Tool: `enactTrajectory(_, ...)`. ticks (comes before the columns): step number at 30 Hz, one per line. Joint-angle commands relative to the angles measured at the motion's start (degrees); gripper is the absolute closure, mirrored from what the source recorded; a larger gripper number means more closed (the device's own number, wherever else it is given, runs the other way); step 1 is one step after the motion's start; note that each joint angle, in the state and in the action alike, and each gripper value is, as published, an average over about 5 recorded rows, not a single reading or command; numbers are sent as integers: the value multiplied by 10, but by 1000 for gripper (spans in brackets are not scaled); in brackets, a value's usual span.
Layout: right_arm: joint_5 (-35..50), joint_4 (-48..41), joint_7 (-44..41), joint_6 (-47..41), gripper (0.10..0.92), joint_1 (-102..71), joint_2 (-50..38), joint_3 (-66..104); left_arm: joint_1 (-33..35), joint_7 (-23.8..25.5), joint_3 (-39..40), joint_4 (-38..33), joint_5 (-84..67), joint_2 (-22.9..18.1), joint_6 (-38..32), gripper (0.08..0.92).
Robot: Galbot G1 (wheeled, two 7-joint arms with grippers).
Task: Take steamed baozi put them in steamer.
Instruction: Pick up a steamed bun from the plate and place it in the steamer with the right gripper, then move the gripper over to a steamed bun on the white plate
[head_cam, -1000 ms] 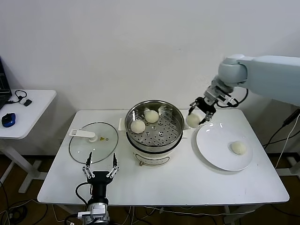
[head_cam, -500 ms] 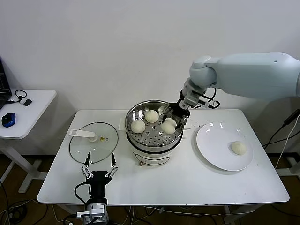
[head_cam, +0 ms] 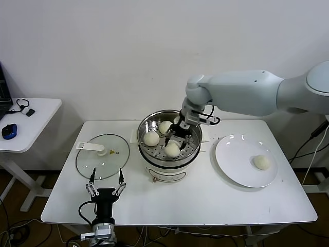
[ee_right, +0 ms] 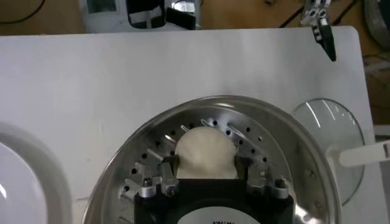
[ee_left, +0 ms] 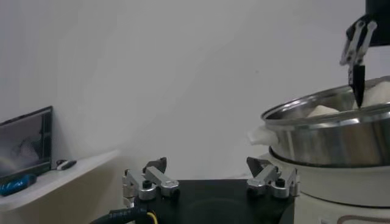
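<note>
Right gripper (head_cam: pixel 173 142): reaching down into the steamer (head_cam: pixel 191 128), fingers set narrow on either side of a bun (head_cam: pixel 172 149) at the near middle of the perforated floor. The right wrist view shows the bun (ee_right: pixel 206 154) between the two finger bases, its sides touching them; the bun sits low on the floor, so whether it is gripped or only framed cannot be told.

Steamer: steel pot on a cream base, centre of the white table (head_cam: pixel 205 200). Holds three buns in all: the one at the gripper, a second bun (head_cam: pixel 151 138) at the left, a third bun (head_cam: pixel 165 127) at the far side, partly behind the gripper's fingers.

Plate (head_cam: pixel 234 164): white, round, right of the steamer, just beside it. Carries the fourth bun (head_cam: pixel 261 162), right of its centre.

Lid (head_cam: pixel 103 156): glass, flat on the table, left of the steamer, white handle pointing left.

Left gripper (head_cam: pixel 106 181): near edge of the table, in front of the lid, fingers spread wide, nothing between them. It is well apart from the steamer.

Side table (head_cam: pixel 31 123): far left, separate, with a blue mouse (head_cam: pixel 9 131) and a small dark item on it.
</note>
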Motion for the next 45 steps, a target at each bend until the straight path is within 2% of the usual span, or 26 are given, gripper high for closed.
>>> enactTrajectory(1,-16,-40,6,23,394,-33,33,5,0,0,1,0,-1,-28,0,177)
enactTrajectory(4,-18,-44,8,23,377,-31,32,5,0,-1,1,0,-1,-28,0,177)
enactTrajectory(10,-12,-47,12,23,248,-18,28,4,1,-1,3,-1,0,-28,0,177)
enactTrajectory(15,42,-36,10,4,204,22,19,-18,2,0,4,-4,1,-28,1,177)
enactTrajectory(23,199,21,-40,-148,203,140,-55,-118,1,1,12,-10,4,-28,3,177)
enactTrajectory(30,262,61,-87,-288,203,194,-151,-207,-2,3,17,-4,2,-28,1,177)
enactTrajectory(38,228,46,-115,-345,203,160,-252,-224,-2,6,15,0,-2,-28,-4,177)
enactTrajectory(45,161,-46,-140,-322,203,59,-301,-150,-1,4,14,4,-4,-28,-8,177)
